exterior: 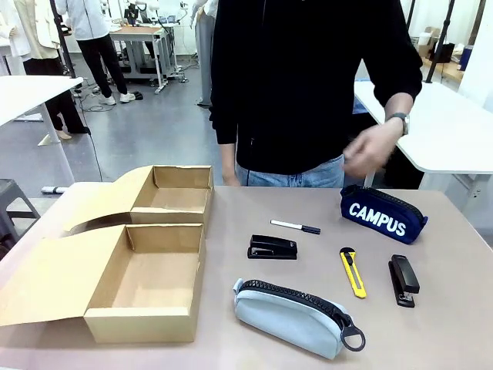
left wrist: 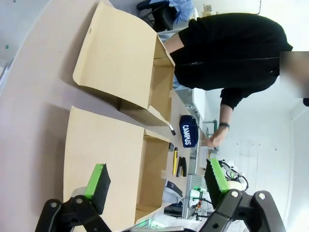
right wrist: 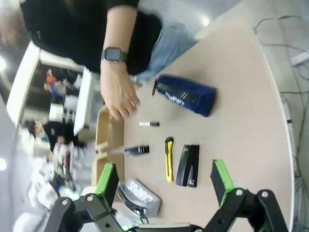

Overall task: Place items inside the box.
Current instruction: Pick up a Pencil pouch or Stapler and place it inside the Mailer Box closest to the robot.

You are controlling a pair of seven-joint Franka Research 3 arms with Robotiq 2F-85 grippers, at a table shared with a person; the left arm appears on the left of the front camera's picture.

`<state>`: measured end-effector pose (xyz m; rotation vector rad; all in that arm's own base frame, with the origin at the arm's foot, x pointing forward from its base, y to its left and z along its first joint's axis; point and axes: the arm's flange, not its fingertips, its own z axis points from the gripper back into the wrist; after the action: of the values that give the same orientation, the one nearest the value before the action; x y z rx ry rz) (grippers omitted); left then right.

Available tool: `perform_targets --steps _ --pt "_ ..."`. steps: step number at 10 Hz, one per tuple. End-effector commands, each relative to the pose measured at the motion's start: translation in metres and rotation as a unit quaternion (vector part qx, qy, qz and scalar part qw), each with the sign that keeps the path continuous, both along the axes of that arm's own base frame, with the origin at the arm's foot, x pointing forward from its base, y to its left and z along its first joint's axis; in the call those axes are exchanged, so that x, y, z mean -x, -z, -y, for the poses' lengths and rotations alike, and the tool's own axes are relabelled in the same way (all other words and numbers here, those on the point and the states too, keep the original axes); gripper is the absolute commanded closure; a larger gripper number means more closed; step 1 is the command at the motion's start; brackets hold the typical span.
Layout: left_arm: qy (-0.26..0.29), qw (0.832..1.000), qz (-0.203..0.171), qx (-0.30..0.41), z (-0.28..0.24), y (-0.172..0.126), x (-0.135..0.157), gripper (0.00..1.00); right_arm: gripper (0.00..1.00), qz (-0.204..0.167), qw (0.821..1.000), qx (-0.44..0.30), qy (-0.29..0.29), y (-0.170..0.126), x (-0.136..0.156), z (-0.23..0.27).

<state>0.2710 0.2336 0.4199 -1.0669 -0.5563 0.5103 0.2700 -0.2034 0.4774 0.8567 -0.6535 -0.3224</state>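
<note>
Beige tabletop (exterior: 462, 331) carries two open cardboard boxes on the robot's left and the loose items on its right. A person in a black top stands at the far edge.

The left gripper (left wrist: 157, 179) has its green-padded fingers spread wide with nothing between them. Straight ahead of its gap lies the nearer box (left wrist: 120, 164), flap out and cavity bare, and the farther box (left wrist: 125, 63) sits just past it.

The right gripper (right wrist: 164, 178) is also spread and holds nothing. Just beyond its gap the yellow utility knife (right wrist: 168, 159) and a black stapler (right wrist: 188, 166) lie side by side, close but apart. The grey-blue zip pouch (right wrist: 137, 197) lies beside the finger on the boxes' side. Ahead of that finger is a blurred dark shape, probably the second stapler (right wrist: 136, 150). The white marker with black cap (right wrist: 149, 124) lies farther out. The navy pouch (right wrist: 186, 95), lettered CAMPUS, lies farthest from the claw. The person's hand (right wrist: 120, 101), blurred, hangs above the table near the marker.
</note>
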Motion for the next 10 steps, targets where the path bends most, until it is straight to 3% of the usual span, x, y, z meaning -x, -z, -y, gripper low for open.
perform_targets --steps 1,5,7,10 --pt "0.006 1.0 0.014 -0.001 -0.003 0.0 0.0 0.0 0.0 0.008 1.0 0.004 -0.01 0.013 -0.009 0.014" --pt "0.006 1.0 0.014 -0.001 -0.003 0.0 0.0 0.0 0.0 0.004 0.998 -0.019 0.056 0.07 0.097 0.097" --pt "0.006 1.0 0.014 -0.001 -0.003 0.0 0.0 0.0 0.0 0.01 0.996 -0.038 0.081 0.078 0.108 0.102" --pt "0.006 1.0 0.014 -0.001 -0.003 0.0 0.0 0.0 0.0 0.002 0.996 -0.028 0.08 0.077 0.095 0.091"
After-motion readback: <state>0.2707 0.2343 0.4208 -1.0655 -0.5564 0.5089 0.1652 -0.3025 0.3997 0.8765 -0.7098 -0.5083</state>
